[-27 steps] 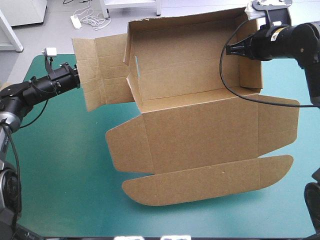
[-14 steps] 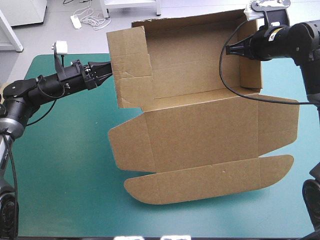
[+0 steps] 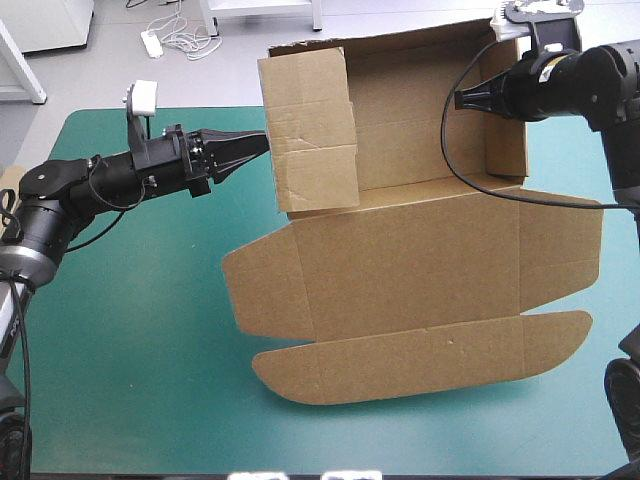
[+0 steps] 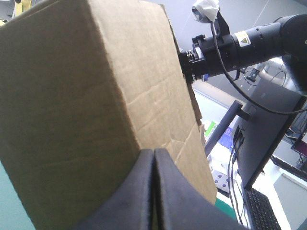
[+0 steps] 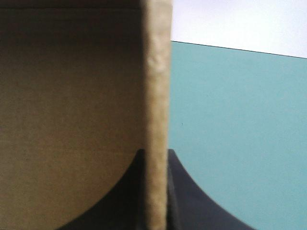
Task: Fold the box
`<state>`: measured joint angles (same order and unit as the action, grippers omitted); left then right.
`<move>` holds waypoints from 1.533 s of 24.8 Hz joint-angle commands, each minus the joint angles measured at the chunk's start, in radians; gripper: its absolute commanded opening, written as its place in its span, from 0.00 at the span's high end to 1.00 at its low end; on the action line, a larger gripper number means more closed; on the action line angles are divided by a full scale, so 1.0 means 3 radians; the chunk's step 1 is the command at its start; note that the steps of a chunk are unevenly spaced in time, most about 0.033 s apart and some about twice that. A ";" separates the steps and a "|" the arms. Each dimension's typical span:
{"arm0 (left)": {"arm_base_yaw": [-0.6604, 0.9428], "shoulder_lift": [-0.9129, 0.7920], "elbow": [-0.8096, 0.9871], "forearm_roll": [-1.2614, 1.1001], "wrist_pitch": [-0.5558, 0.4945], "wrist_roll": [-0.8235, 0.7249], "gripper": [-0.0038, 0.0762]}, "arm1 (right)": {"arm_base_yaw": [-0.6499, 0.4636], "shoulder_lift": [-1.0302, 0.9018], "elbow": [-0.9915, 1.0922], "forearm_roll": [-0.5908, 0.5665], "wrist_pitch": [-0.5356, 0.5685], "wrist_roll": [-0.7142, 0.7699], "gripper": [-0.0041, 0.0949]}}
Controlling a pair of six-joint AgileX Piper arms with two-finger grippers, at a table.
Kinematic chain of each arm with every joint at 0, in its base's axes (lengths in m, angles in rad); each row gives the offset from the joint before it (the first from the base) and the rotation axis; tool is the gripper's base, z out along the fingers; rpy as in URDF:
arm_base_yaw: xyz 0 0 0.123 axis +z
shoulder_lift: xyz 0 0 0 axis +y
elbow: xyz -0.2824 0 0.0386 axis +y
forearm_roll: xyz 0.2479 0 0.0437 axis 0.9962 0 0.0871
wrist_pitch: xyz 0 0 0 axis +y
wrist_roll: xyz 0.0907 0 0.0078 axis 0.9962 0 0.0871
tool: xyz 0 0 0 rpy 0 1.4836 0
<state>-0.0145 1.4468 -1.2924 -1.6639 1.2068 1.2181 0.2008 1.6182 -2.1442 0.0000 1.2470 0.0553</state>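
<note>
The box [image 3: 420, 215] sits on the teal-green worktop [image 3: 130, 330], and I judge it about half formed. A long wall [image 3: 410, 90] stands up along the box's far side. My right claw [image 3: 460, 100] is clamped on the box's right side wall [image 3: 505, 140], board between the fingers, holding it upright. My left claw [image 3: 262, 140], fingers together in one point, presses the outer face of the box's left side panel [image 3: 310, 130], which is raised but not tucked. Both sides need tucking in. The lid [image 3: 410, 265] and its rounded flap [image 3: 420, 355] lie flat on the box's near side.
</note>
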 commanded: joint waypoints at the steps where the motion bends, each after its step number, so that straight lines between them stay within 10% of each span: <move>1: -0.0019 -0.0126 -0.0110 -0.0524 0.0299 -0.0019 0.90 | -0.0023 -0.0132 -0.0105 0.0039 -0.0004 0.0036 0.98; 7: -0.0019 -0.0130 -0.0110 -0.0512 0.0078 -0.0071 0.34 | -0.0023 -0.0132 -0.0105 0.0039 -0.0004 0.0036 0.98; 27: -0.1020 -0.0125 -0.0855 0.1877 -0.1854 -0.1836 0.34 | -0.0017 -0.0077 -0.0085 0.0338 -0.0004 0.0214 0.98; 38: -0.1083 0.0102 -0.1200 0.3610 -0.1760 -0.3458 0.38 | -0.0017 0.0134 -0.0063 0.0648 -0.0004 0.0214 0.97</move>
<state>-0.3327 1.4888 -1.5994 -0.6558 0.6947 0.2865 0.1926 1.6899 -2.1373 0.1076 1.2470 0.1022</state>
